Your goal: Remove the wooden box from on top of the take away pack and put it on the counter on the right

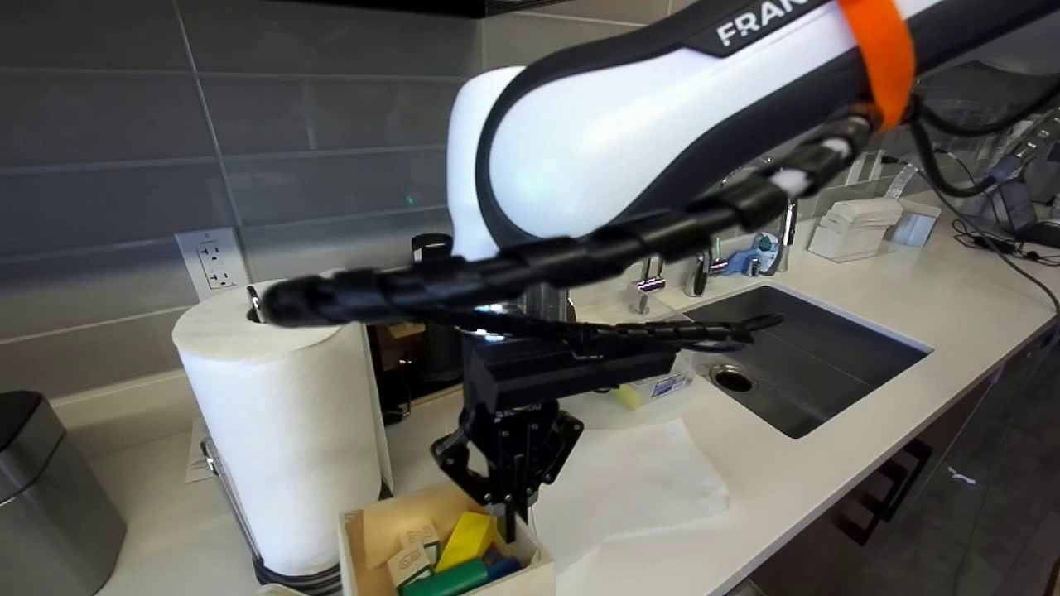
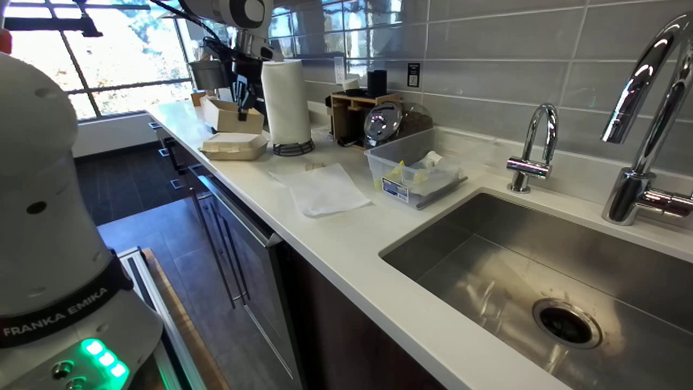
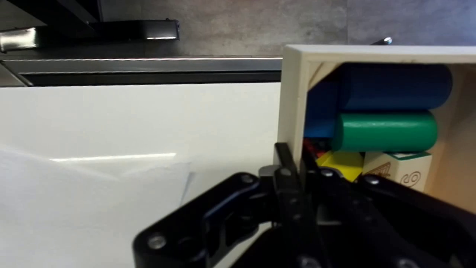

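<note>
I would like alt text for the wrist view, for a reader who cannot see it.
Black gripper closed on one wall of a wooden box that holds green, blue, yellow and pale blocks. The off-white counter fills the picture's left side; grey floor shows along the top.

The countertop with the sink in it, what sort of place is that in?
Most likely a kitchen, though home or workplace I can't tell. A sink is set into the off-white countertop, chrome faucets stand beside the sink, and there's a paper towel roll too.
</note>
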